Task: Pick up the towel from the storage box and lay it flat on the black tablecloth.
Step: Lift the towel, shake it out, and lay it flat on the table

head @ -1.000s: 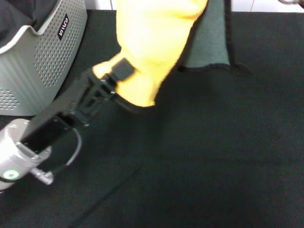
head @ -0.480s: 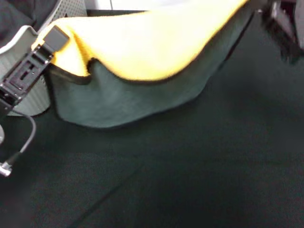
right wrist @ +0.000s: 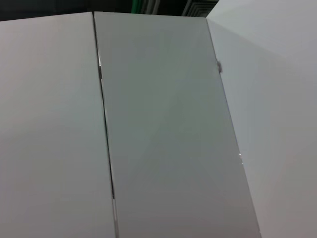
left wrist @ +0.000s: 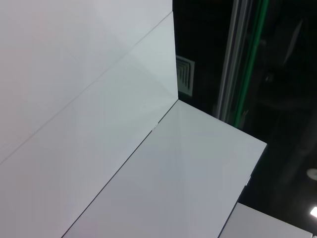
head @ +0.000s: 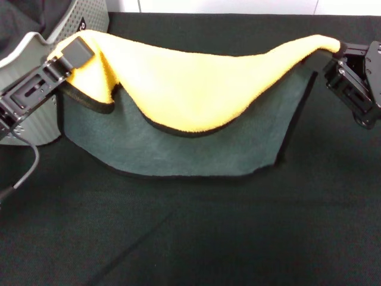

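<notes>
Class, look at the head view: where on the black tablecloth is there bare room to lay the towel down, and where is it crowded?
Bare: the black tablecloth nearer the robot than the towel. Crowded: the far strip, where the left gripper and right gripper hold the towel's corners, sagging between them, and the far left corner, taken by the storage box.

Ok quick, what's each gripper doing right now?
Left gripper: shut on one corner of the towel, held up beside the storage box.
Right gripper: shut on the towel's opposite corner.
</notes>
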### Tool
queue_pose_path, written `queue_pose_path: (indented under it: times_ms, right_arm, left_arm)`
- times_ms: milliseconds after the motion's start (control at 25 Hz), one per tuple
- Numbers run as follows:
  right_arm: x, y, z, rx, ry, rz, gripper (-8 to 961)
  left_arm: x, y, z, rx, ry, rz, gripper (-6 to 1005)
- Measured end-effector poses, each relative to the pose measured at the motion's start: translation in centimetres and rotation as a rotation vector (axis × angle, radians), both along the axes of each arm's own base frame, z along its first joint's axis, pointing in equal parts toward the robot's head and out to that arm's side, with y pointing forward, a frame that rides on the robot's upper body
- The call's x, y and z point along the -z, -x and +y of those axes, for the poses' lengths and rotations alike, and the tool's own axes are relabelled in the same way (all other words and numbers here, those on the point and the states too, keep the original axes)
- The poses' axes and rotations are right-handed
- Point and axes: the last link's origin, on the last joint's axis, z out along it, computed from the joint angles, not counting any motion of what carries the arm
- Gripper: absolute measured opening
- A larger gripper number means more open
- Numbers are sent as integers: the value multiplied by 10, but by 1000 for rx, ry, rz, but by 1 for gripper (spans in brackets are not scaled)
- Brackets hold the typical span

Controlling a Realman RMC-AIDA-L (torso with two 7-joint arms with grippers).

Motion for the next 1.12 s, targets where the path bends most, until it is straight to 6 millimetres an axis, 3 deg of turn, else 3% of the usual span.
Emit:
queue_pose_path:
  times_ms: [320, 880, 1120]
  right_arm:
    - [0, -3, 1, 7, 33, -21, 116]
    - [41, -8, 4, 24, 145, -164, 119]
    - [47, -11, 3, 33, 141, -197, 121]
  left_arm:
    - [-2, -4, 3, 6, 0, -27, 19]
    - [-5, -28, 9, 116, 8, -65, 21]
    - [-7, -32, 10, 123, 1, -87, 21]
